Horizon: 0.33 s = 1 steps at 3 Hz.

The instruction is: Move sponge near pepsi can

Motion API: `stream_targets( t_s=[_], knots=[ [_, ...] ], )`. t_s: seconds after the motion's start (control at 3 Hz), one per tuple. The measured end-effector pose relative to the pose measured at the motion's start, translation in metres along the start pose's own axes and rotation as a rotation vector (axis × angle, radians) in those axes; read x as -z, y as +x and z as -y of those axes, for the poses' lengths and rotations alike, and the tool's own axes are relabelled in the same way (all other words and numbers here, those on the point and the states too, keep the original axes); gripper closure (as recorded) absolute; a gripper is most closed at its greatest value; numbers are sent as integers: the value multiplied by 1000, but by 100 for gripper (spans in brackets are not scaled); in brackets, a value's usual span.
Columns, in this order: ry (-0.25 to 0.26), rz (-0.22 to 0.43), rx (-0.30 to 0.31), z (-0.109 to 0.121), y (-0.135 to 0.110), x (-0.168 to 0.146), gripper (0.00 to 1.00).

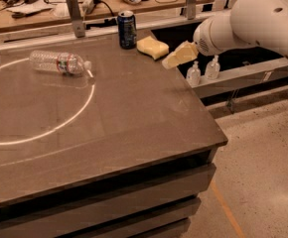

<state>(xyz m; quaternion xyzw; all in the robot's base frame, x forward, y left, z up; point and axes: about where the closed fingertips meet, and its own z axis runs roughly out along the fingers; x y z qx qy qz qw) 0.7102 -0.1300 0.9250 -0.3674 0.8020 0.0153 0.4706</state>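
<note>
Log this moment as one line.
sponge: on table beside pepsi can | gripper: beside sponge, not touching | water bottle: lying on its side

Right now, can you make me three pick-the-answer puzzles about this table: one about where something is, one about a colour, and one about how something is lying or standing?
1. Where is the sponge?
A) on the floor
B) on the table beside the can
C) inside the white circle

2. What colour is the can?
A) red
B) green
C) dark blue

3. How is the water bottle?
A) lying on its side
B) standing up
C) upside down

Answers:
1 B: the sponge lies next to the can, while the pincer hangs apart from it near the table's edge.
2 C: its side is dark blue under a silver rim.
3 A: it lies flat on the table, cap pointing sideways.
</note>
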Motion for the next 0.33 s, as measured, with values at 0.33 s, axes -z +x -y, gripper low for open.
stream_targets(
  t_s=[0.33],
  knots=[
    [0, 0, 0, 0, 0, 0, 0]
  ],
)
